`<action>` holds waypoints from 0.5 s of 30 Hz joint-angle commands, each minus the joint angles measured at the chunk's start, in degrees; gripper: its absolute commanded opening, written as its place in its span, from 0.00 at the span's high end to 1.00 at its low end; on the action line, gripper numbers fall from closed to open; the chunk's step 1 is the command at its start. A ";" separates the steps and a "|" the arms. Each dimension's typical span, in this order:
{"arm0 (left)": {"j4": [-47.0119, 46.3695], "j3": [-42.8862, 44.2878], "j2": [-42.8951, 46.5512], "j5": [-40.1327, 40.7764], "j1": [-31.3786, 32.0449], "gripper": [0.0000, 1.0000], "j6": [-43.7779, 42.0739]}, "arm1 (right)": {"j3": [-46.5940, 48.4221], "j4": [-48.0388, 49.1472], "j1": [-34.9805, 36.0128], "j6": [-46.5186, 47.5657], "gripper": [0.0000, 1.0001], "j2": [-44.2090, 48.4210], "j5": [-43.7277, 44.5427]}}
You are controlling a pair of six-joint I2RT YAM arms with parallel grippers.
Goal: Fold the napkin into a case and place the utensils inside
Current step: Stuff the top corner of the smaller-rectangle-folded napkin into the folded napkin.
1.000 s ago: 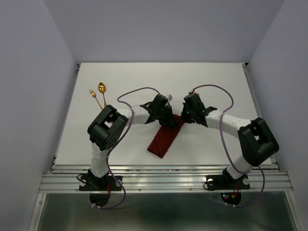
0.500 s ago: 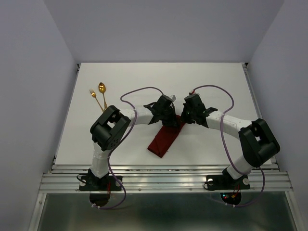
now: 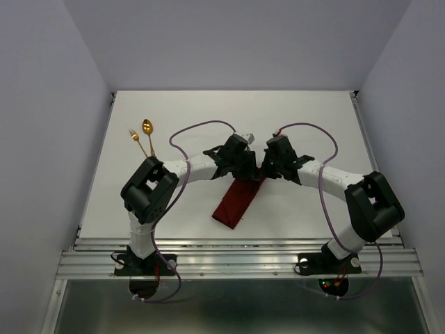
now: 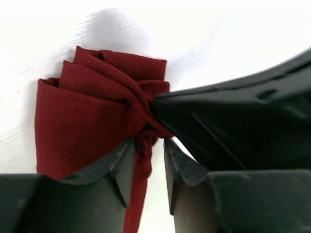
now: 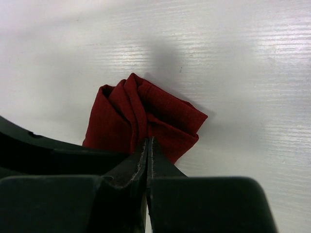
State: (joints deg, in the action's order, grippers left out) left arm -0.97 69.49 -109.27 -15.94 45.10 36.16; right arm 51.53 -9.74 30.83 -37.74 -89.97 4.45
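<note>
The dark red napkin (image 3: 236, 202) lies folded into a narrow oblong case, running diagonally across the table's middle. Both grippers meet at its far end. My left gripper (image 3: 248, 169) stands open there. In its wrist view a thin twist of napkin (image 4: 87, 116) hangs between the parted jaws (image 4: 148, 145), against the left finger only. My right gripper (image 3: 265, 169) is shut on a bunched fold of the napkin (image 5: 146, 111), its tips (image 5: 147, 141) pressed together. Its black finger (image 4: 204, 121) also shows pinching the cloth. The gold spoon (image 3: 147, 128) and fork (image 3: 133, 136) lie far left.
The white table (image 3: 306, 118) is bounded by grey walls on three sides. A metal rail (image 3: 236, 254) runs along the near edge, by the arm bases. Purple cables (image 3: 198, 129) loop above both arms.
My left gripper's jaws have parted from the cloth they pinched, and the left arm's elbow has shifted a little left. The right gripper stays shut in place.
</note>
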 commanded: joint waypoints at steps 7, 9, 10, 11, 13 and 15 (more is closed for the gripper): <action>-2.63 -3.31 6.26 -1.02 0.69 0.45 -2.32 | -0.11 2.53 0.55 0.56 0.99 1.20 -0.23; -3.07 -3.84 6.96 -0.41 0.51 0.49 -2.06 | -0.11 2.62 0.55 0.56 0.99 1.20 -0.23; -3.24 -4.62 7.67 0.55 0.51 0.53 -1.97 | -0.11 2.53 0.55 0.56 0.99 1.29 -0.23; -3.51 -4.98 8.11 1.00 0.51 0.61 -1.62 | -0.20 2.53 0.55 0.56 0.99 1.38 -0.23; -4.21 -6.12 9.51 2.92 0.51 0.72 -1.10 | -0.11 2.53 0.55 0.56 0.99 1.47 -0.14; -6.05 -7.17 10.57 4.07 0.34 0.80 0.05 | -0.29 2.53 0.55 0.56 0.99 1.38 -0.32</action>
State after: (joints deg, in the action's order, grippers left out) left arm -2.74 63.83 -104.07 -14.70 45.30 35.42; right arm 51.53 -9.74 30.85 -37.52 -89.97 4.38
